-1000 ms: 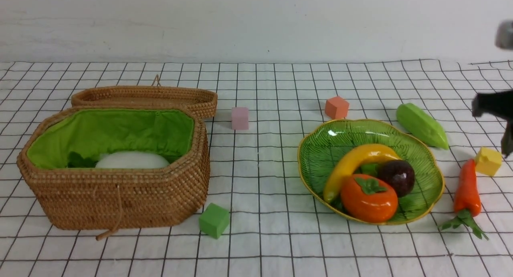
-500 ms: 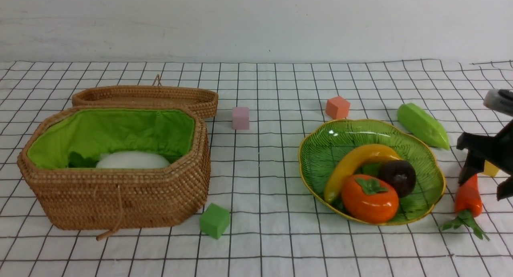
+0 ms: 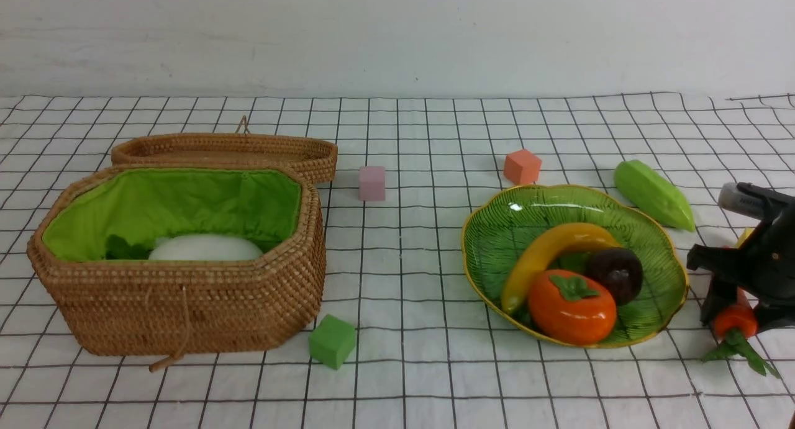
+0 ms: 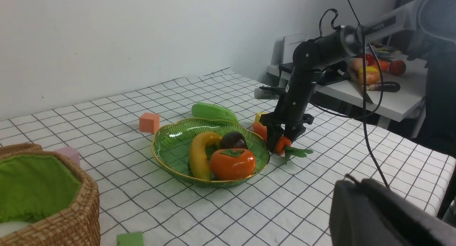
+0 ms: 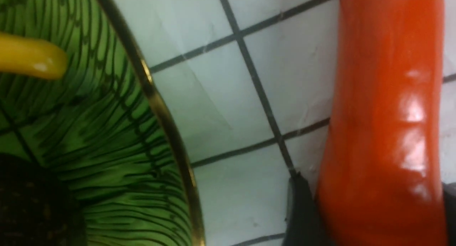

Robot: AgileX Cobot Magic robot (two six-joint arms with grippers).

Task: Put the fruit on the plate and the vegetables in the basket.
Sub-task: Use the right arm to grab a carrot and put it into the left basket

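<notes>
The banana (image 3: 553,252), persimmon (image 3: 571,305) and mangosteen (image 3: 616,272) lie on the green plate (image 3: 515,224). A white radish (image 3: 205,248) rests inside the green-lined basket (image 3: 186,305). Behind the plate, to its right, the light-green gourd (image 3: 653,194) lies on the cloth. My right gripper (image 3: 744,316) is down at the plate's right side, shut on the orange carrot (image 3: 733,322), which still touches the cloth. In the right wrist view the carrot (image 5: 384,132) fills the gap between both fingers. My left gripper (image 4: 357,182) is shut and holds nothing; it shows only in its own wrist view.
The basket's woven lid (image 3: 223,148) lies behind the basket. Foam cubes sit on the checked cloth: pink (image 3: 372,183), orange (image 3: 522,166), green (image 3: 332,341), and a yellow one (image 3: 743,235) mostly hidden behind my right gripper. The plate's rim is close to the carrot.
My right gripper came down from the upper right onto the carrot and closed on its sides. The carrot's body is now mostly covered. Nothing else moved.
</notes>
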